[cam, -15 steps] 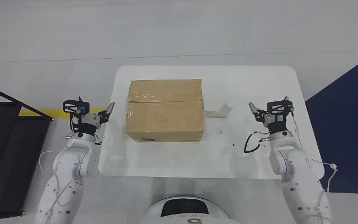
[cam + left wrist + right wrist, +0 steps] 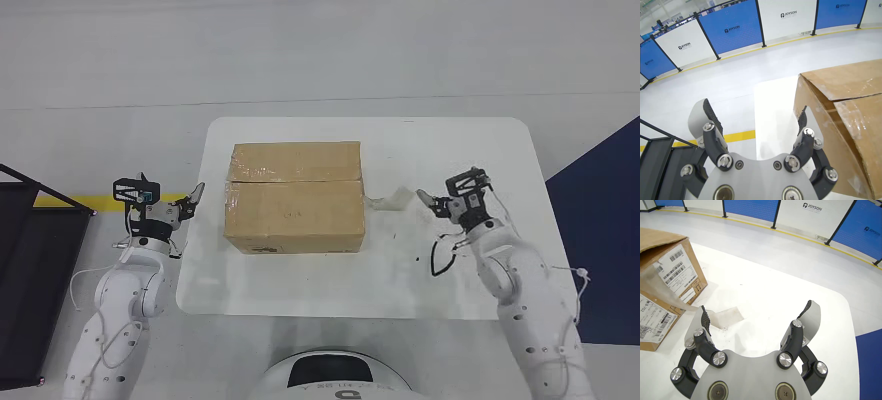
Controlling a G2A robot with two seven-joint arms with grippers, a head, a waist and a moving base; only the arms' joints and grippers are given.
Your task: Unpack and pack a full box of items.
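From above, the box (image 2: 293,197) sits shut on the left half of the table (image 2: 470,150), its two top flaps meeting along a seam. A loose strip of tape (image 2: 392,198) trails from its right end onto the tabletop. The left claw (image 2: 190,198) hangs released just beside the box's left end. The right claw (image 2: 430,203), also released and holding nothing, is near the strip's free end and apart from the box.

At the left wrist, the left claw (image 2: 755,104) gapes wide, and the box (image 2: 838,98) stands close alongside one finger. One flap corner looks slightly lifted, and glossy tape covers the nearer flap.

At the right wrist, the right claw (image 2: 756,304) is spread over the table (image 2: 791,285), with the tape (image 2: 725,317) lying just by one fingertip and the labelled end of the box (image 2: 668,262) beyond it.

If it is full, the box is probably too heavy to lift with one claw. The cardboard looks stiff, but the flaps should bend, and the taped patches may be slippery. The flap edge at the seam, or the limp tape end, looks like the best hold.
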